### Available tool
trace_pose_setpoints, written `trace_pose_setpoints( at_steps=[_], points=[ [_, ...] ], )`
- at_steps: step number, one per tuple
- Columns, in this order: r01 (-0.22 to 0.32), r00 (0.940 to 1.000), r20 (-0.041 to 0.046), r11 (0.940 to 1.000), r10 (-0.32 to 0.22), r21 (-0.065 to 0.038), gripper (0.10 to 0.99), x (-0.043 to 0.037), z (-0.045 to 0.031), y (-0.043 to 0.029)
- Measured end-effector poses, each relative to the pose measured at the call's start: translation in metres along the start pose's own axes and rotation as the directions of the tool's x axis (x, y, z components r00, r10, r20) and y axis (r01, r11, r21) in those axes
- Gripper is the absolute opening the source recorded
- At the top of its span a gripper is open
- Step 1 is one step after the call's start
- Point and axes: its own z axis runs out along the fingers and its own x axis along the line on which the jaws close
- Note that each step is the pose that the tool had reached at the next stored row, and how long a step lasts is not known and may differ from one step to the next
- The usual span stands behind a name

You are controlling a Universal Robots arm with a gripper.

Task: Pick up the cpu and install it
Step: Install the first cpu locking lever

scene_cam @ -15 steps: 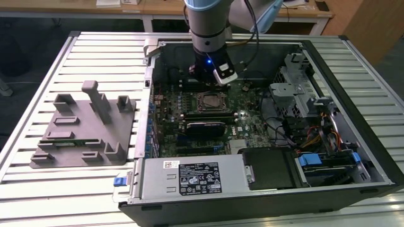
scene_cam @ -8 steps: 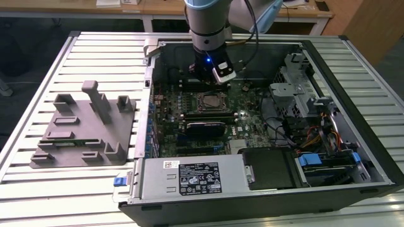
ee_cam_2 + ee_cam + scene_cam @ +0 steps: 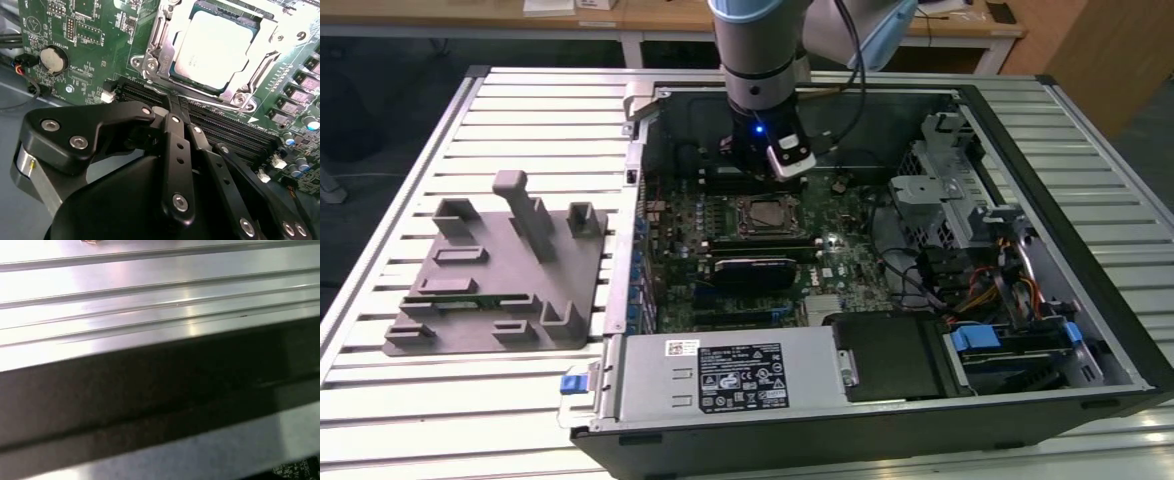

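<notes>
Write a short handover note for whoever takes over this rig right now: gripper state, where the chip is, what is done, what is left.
Gripper: fingers together, holding nothing, hanging inside the open computer case just beside the socket.
Chip: lying flat in the socket on the green board.
Done: chip picked up and placed.
Left: the metal frame around the chip looks closed, so just check the seating.

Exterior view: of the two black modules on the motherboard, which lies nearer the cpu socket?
The slimmer black module, directly beside the socket; the bulkier one lies past it, nearer the power supply.
</notes>
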Motion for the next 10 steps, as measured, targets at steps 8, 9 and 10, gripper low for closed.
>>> trace_pose_setpoints(
  at_steps=[8,9,10],
  points=[
    [-0.024,0.9997,0.0055,0.9997,0.024,0.01,0.106,0.0004,0.0024,-0.0005],
    [-0.027,0.9996,0.0063,0.9996,0.027,0.011,0.106,0.0004,0.0027,-0.0005],
    [-0.03,0.9995,0.007,0.9995,0.03,0.012,0.106,0.0004,0.003,-0.0005]
  ],
)
